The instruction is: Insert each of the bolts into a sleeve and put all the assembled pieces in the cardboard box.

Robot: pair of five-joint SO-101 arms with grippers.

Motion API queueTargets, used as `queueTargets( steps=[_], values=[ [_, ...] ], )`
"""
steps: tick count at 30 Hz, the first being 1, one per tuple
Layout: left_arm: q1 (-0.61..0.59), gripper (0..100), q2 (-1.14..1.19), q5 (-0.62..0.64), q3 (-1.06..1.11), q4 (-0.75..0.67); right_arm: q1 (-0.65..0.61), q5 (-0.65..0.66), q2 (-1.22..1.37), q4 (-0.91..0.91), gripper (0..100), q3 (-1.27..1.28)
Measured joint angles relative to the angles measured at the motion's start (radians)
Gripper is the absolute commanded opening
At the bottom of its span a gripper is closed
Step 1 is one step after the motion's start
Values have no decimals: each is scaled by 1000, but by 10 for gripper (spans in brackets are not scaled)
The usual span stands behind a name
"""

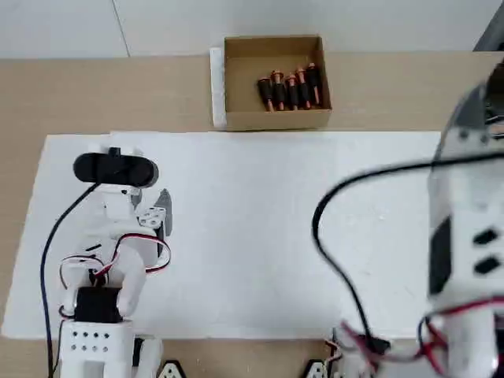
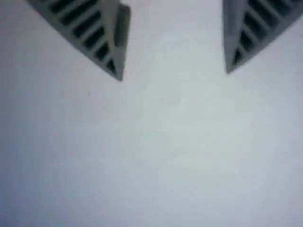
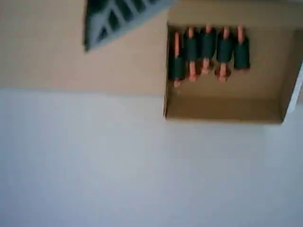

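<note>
Task looks done: five pieces (image 1: 290,88) lie side by side in the box (image 1: 239,79).
The left jaws gape wide, holding nothing, above the white sheet (image 1: 260,236); how the right jaws stand, I cannot tell.

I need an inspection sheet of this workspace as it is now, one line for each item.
Surface: wooden table with a white sheet over most of it.
Job's things: five assembled pieces lie side by side in the cardboard box.
Clutter: white strip along the box's side.
Grippers: left gripper open, empty, over bare sheet; right arm stands at the sheet's right side.
Cables: black cable loops over the sheet beside the right arm.
Surroundings: pale floor or wall beyond the table.
</note>
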Motion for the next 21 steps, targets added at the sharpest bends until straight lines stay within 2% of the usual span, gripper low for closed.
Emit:
queueTargets(
  steps=[7, 14, 21],
  values=[
    [0, 130, 0, 0, 80, -126, 0, 0, -358, -77, 263, 655],
    [0, 131, 0, 0, 221, -281, 0, 0, -683, -376, 263, 1198],
    [0, 131, 0, 2, 233, -305, 0, 0, -1042, -664, 263, 1720]
  ],
)
